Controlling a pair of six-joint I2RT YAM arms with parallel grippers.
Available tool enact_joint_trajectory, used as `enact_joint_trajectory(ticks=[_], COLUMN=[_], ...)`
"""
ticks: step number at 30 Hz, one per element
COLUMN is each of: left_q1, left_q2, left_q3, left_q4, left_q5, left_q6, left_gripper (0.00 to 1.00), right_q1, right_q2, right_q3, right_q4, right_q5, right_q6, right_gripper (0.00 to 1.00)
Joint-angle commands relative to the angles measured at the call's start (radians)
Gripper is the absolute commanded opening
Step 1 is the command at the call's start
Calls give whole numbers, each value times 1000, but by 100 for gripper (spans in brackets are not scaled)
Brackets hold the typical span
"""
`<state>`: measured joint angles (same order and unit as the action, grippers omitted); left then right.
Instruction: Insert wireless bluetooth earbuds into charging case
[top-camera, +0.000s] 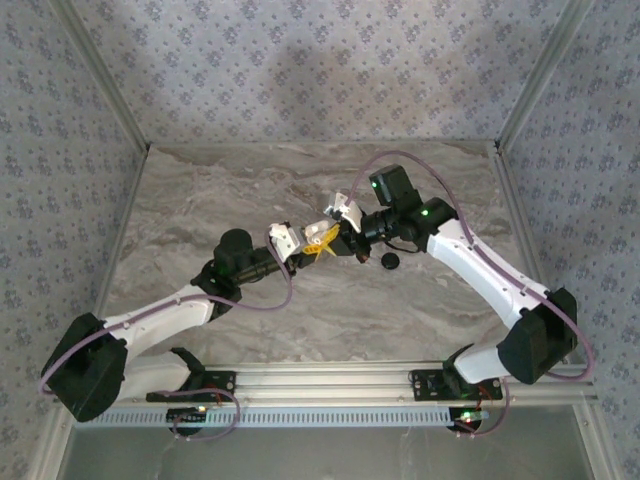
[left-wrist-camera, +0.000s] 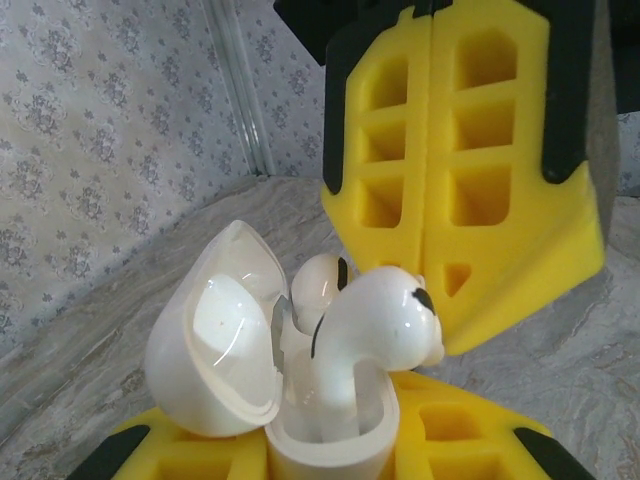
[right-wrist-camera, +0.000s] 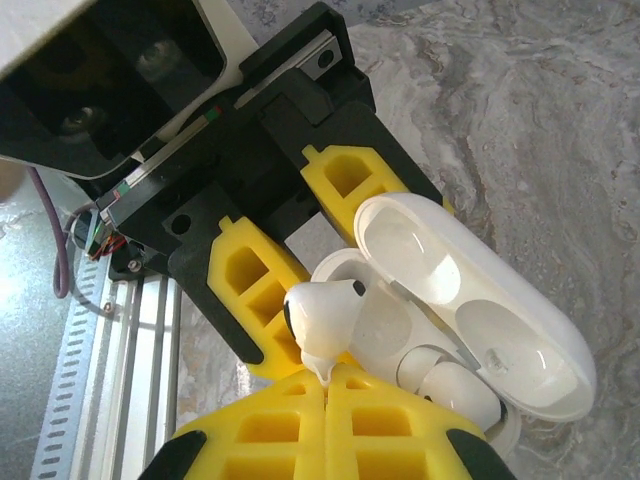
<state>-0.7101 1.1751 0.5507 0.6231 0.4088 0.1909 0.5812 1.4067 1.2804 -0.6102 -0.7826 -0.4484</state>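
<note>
Presently left gripper (left-wrist-camera: 320, 455) clamps the open charging case (left-wrist-camera: 215, 350), seated earbud (left-wrist-camera: 320, 285) inside; right gripper (right-wrist-camera: 328, 385) pinches the loose earbud (right-wrist-camera: 325, 315) at the free well. We fear tilt jamming its stem against the rim

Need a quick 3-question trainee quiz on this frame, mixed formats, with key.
1. True or false: the lid of the charging case is closed.
2. The right fingers are: A) wide open B) shut together
3. How many earbuds sit at the case gripped by the left fingers?
Key: 1 false; 2 B; 3 two.
</note>
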Motion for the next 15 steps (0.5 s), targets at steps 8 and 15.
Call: enact_joint_trajectory(ticks=[8, 15], left_q1=[-16, -21], left_q2=[-20, -19], left_q3=[25, 37], left_q4=[-23, -59], left_q5=[41, 42], left_q6=[31, 51], left_gripper=[11, 11], right_q1=[-1, -2], right_q2=[31, 46], right_q3=[71, 88], right_q4=[-80, -110], right_q5=[-26, -14], right_q6=[-1, 9], right_gripper=[0, 0])
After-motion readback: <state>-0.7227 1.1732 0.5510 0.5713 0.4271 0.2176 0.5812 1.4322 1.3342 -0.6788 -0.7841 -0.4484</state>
